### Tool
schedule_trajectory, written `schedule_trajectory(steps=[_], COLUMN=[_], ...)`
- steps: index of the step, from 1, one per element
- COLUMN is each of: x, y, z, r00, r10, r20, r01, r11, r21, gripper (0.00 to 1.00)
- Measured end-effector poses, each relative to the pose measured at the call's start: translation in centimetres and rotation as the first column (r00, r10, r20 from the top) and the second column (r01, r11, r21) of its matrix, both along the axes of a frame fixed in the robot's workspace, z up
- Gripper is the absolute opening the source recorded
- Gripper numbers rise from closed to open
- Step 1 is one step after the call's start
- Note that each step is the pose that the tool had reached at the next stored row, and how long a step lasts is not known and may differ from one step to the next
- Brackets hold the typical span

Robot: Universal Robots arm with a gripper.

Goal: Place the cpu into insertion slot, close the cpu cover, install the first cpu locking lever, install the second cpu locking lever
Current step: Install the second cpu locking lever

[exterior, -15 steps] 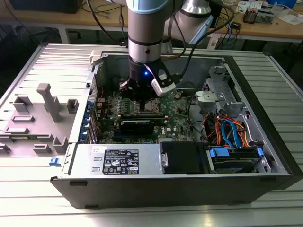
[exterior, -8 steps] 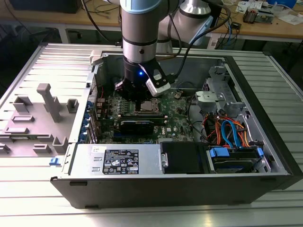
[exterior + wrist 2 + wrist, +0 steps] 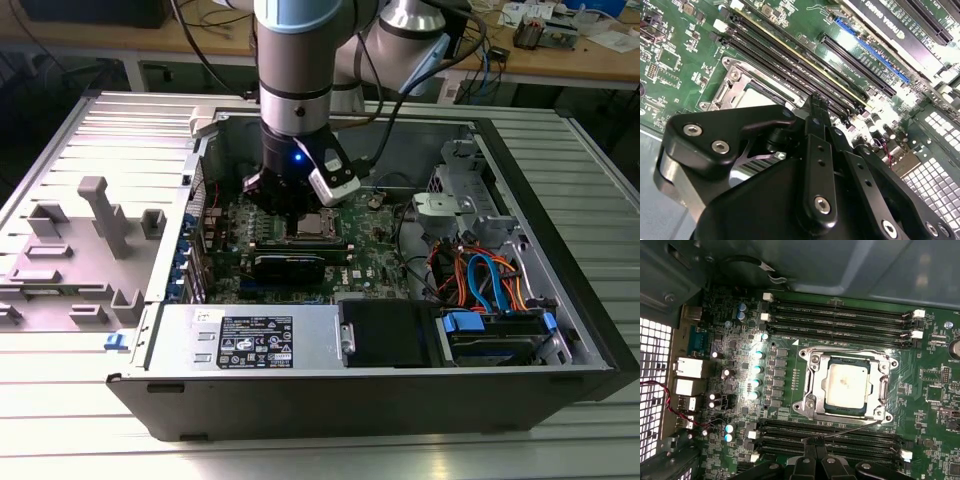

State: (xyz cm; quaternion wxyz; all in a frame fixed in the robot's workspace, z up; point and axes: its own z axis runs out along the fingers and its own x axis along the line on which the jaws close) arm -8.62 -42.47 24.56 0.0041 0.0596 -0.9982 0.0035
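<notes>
Gripper sits at the lower middle of the first wrist view, its black fingers drawn together to a narrow tip with no gap between them, just beside the thin metal lever that runs along the lower edge of the socket. Whether the tip is pinching the lever or only touching it cannot be told. In the second wrist view the gripper fills the lower half of the frame, its fingertips closed at centre over the memory slots next to the socket.

The cpu lies flat in the socket right of centre in the first wrist view, its pale silver top facing up. The cover is down around it, a silver-grey frame whose square window shows the chip. Long black memory slots run above and below the socket on the green motherboard.

In the exterior view the arm comes down from the top centre into the open computer case, which lies on a ribbed metal table. The gripper is low over the motherboard, with the cpu just beside it at the frame's centre. A grey fixture stands at the left.
</notes>
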Motion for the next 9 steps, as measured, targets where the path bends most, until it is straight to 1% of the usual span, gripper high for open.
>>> schedule_trajectory(steps=[4, 8, 9], x=[0.16, -0.10, -0.30], y=[0.00, 0.00, 0.00], z=[-0.14, -0.31, -0.37], r00=[1.0000, 0.9997, 0.9996], r10=[0.010, 0.024, 0.028], r20=[-0.0001, 0.0003, 0.0004], r01=[-0.010, -0.024, -0.028], r11=[0.9999, 0.9996, 0.9994], r21=[0.0021, 0.0157, 0.0221], gripper=[0.11, 0.11, 0.11])
